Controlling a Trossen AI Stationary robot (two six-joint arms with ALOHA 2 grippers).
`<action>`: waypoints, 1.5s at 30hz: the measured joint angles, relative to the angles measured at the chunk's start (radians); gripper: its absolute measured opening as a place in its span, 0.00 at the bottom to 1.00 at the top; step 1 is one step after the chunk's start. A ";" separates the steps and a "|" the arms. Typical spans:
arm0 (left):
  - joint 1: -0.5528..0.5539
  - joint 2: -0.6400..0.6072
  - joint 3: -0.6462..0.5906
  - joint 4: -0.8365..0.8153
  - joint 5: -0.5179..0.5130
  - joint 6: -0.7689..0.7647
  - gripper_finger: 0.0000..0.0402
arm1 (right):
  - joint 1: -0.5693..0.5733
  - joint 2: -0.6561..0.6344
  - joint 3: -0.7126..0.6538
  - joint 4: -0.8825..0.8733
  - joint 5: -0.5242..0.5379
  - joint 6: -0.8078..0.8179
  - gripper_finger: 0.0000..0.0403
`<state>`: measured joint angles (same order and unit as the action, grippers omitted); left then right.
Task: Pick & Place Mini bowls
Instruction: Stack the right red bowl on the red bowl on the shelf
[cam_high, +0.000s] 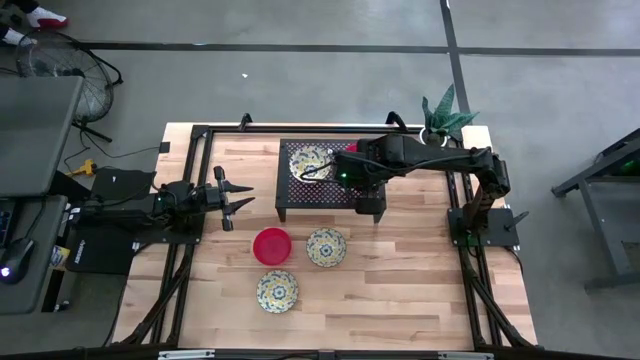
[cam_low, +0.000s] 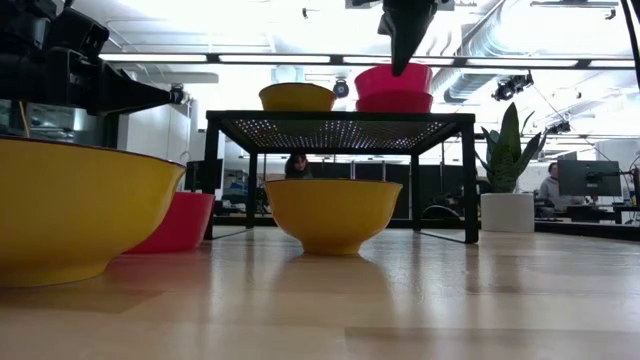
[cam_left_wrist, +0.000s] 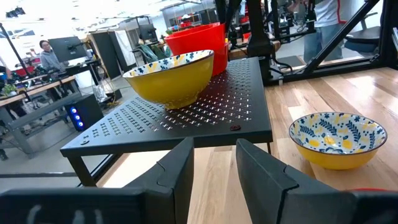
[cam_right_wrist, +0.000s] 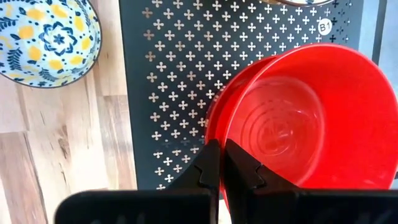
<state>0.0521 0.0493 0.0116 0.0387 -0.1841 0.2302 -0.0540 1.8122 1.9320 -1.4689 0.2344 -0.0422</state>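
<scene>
A black perforated rack (cam_high: 300, 195) stands mid-table. On it sit a cream floral mini bowl (cam_high: 310, 162) and two red mini bowls (cam_right_wrist: 292, 124) nested one in the other, resting on the rack top. My right gripper (cam_right_wrist: 222, 167) reaches over the rack from the right and is shut at the upper red bowl's rim. On the wood, resting on their bases, are a red bowl (cam_high: 272, 245) and two floral bowls (cam_high: 326, 247) (cam_high: 277, 290). My left gripper (cam_high: 235, 198) hovers open, left of the rack, touching nothing. My right gripper pinches the rim of the upper red bowl (cam_right_wrist: 225, 134) between its two fingers, one inside the bowl and one outside. The fingers (cam_low: 404, 45) come from above, pointing down. The bowl sits level, nested in the lower red bowl (cam_low: 394, 103) on the rack.
A white plant pot (cam_high: 440, 135) stands at the table's far right corner, behind my right arm. Black frame rails run along the table's left and right sides. Bare wood lies right of the rack and along the near edge. People and desks show in the room beyond.
</scene>
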 joint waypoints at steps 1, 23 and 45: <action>0.000 0.000 0.000 0.000 0.000 0.000 0.29 | 0.000 0.000 0.000 0.000 0.000 0.000 0.00; 0.000 0.000 0.000 0.000 0.000 0.000 0.29 | -0.008 0.025 0.000 0.016 -0.026 0.154 0.00; 0.000 0.000 0.000 0.000 0.000 0.000 0.29 | -0.011 0.028 0.000 0.034 -0.006 0.192 0.07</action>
<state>0.0521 0.0492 0.0116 0.0389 -0.1838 0.2302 -0.0654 1.8400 1.9320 -1.4348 0.2289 0.1497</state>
